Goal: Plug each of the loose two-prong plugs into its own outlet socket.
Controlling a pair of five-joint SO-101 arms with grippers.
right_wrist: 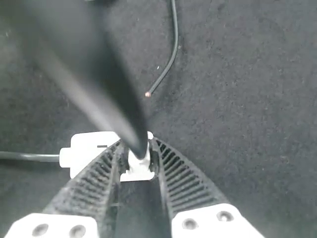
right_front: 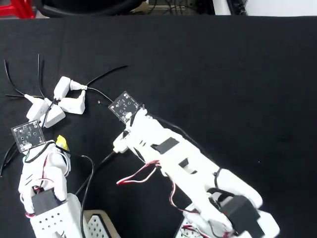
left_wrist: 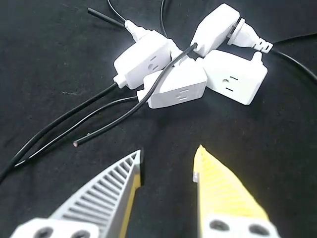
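Several white outlet blocks (left_wrist: 178, 87) lie bunched together with black cords (left_wrist: 64, 121) crossing them; in the high view the cluster (right_front: 54, 106) is at the table's left. One block (left_wrist: 215, 22) has a white two-prong plug (left_wrist: 247, 37) in it. My left gripper (left_wrist: 168, 153) is just short of the cluster, open, its grey and yellow fingers apart with nothing between them. My right gripper (right_wrist: 138, 148) is shut on a white plug (right_wrist: 138, 166) whose black cord rises toward the camera. That plug sits against another white outlet block (right_wrist: 86, 148). The right arm (right_front: 163, 148) stretches in toward the table's middle.
Black cloth (right_front: 223, 74) covers the table, with wide free room at the right and back. A loose cord end with a bare copper tip (right_wrist: 148, 93) lies just past the right gripper. Cords trail off the cluster to the table's left edge (right_front: 10, 79).
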